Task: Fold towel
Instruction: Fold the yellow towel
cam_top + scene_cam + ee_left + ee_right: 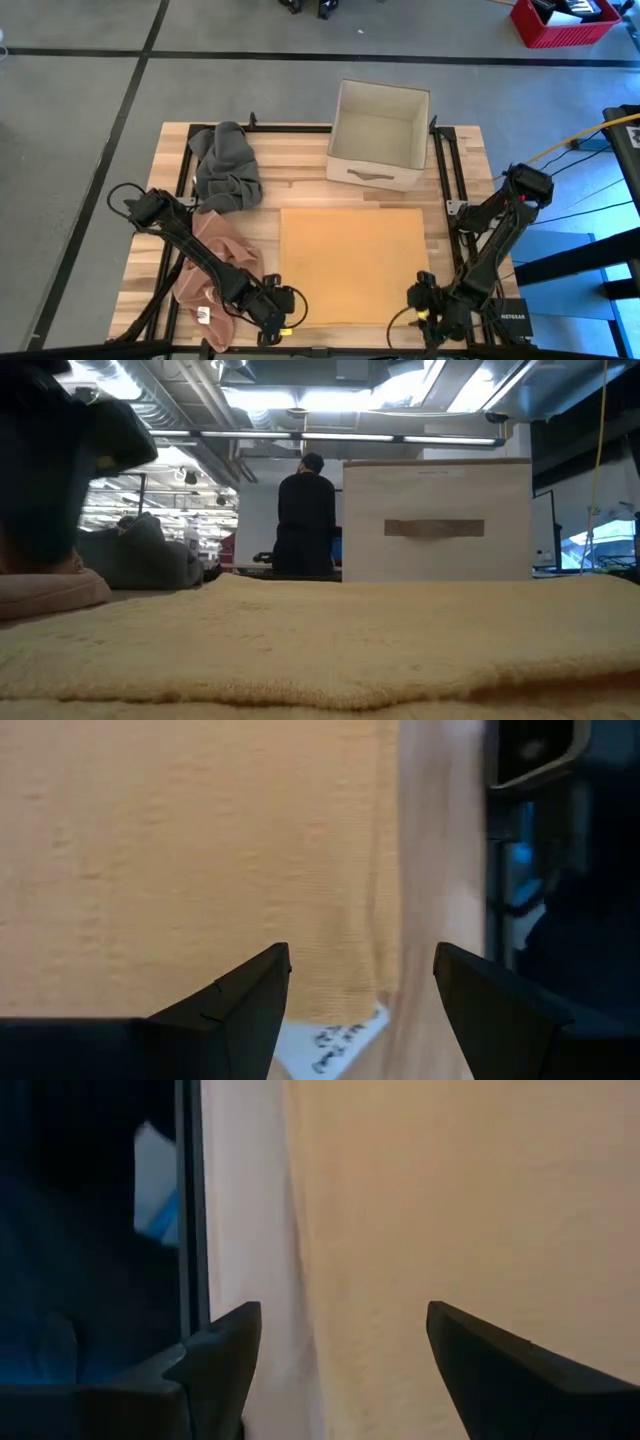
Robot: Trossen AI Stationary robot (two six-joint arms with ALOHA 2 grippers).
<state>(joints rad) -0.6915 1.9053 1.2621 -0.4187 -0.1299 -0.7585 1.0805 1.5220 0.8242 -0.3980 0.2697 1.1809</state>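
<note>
The yellow towel lies flat mid-table, soft and limp. The left gripper and right gripper gape empty over its near corners, probably the best places to pinch.

Wooden table: yellow towel flat, grey cloth, pink cloth, white box.

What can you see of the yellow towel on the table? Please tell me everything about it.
The yellow towel is a plain rectangle of soft, fuzzy cloth, spread flat and already folded over once on the wooden table, in front of the white box. A small white label shows at one near corner. The left gripper and right gripper sit at its two near corners, jaws open, holding nothing. The pink cloth lies apart from it.
</note>
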